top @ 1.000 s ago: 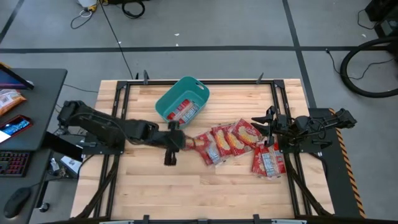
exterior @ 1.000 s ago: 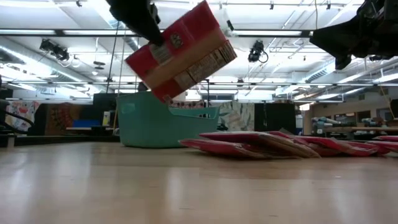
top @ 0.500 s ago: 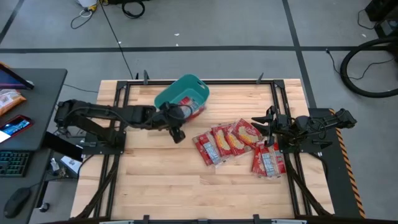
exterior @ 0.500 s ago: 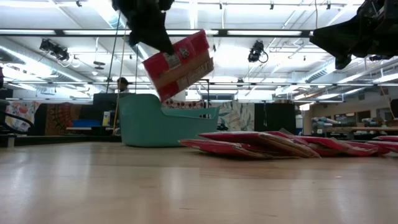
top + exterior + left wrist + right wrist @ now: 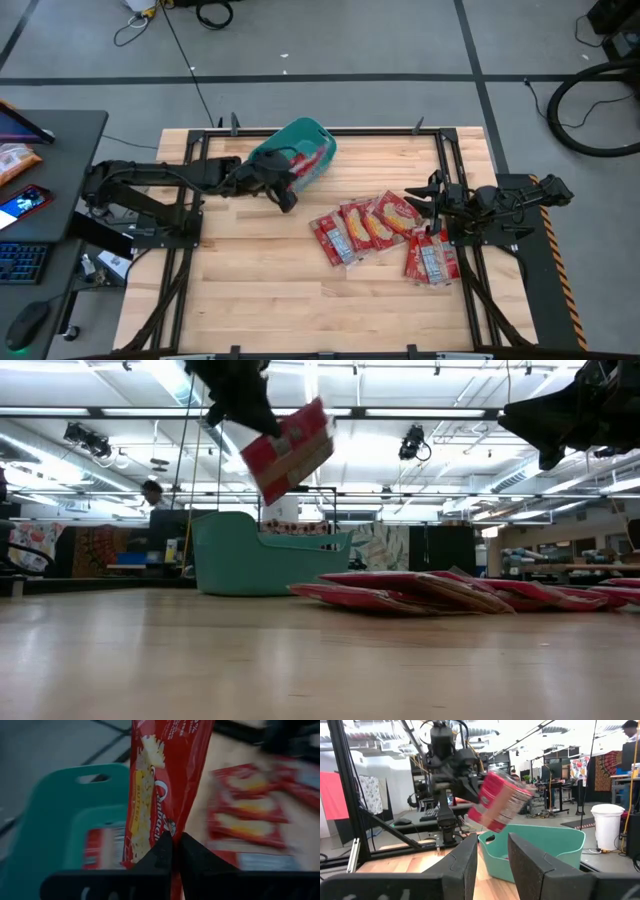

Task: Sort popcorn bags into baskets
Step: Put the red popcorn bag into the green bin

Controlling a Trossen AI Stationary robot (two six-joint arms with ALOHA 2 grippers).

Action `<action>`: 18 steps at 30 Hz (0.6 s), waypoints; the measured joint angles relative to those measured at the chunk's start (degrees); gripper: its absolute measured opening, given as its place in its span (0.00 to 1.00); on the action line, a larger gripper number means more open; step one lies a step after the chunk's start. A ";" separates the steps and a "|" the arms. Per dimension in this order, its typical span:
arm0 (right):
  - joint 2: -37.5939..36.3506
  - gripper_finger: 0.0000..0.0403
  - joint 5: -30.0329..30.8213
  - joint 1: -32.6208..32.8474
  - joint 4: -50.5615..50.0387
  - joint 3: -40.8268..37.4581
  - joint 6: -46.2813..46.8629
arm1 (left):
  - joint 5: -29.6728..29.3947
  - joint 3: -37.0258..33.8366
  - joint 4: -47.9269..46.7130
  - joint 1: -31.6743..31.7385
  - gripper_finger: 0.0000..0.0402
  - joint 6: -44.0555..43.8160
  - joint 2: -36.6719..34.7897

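Left gripper (image 5: 173,851) is carrying its pinched popcorn bag (image 5: 167,780) from table centre to over the teal basket (image 5: 290,152). Bag is hanging above the rim. Right gripper (image 5: 492,851) is idling parted.

The held popcorn bag (image 5: 167,785) reads "BUTTER" (brand name unreadable).

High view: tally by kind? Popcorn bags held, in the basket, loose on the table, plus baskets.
Held bag, pinched by the left fingers: 1
Bags in basket: at least 1 showing
Loose bags on table: about 5, overlapping
Teal basket: 1
Total: about 7 bags, 1 basket
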 joint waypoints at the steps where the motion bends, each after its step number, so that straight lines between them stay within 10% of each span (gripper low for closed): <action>1: 0.00 0.28 -0.01 0.00 -0.02 0.00 -0.01 | -0.67 0.00 -1.10 0.83 0.04 0.30 0.05; 18: 0.01 0.28 -0.01 0.00 0.37 0.00 -0.01 | -1.59 -0.02 -4.14 12.13 0.04 5.60 8.58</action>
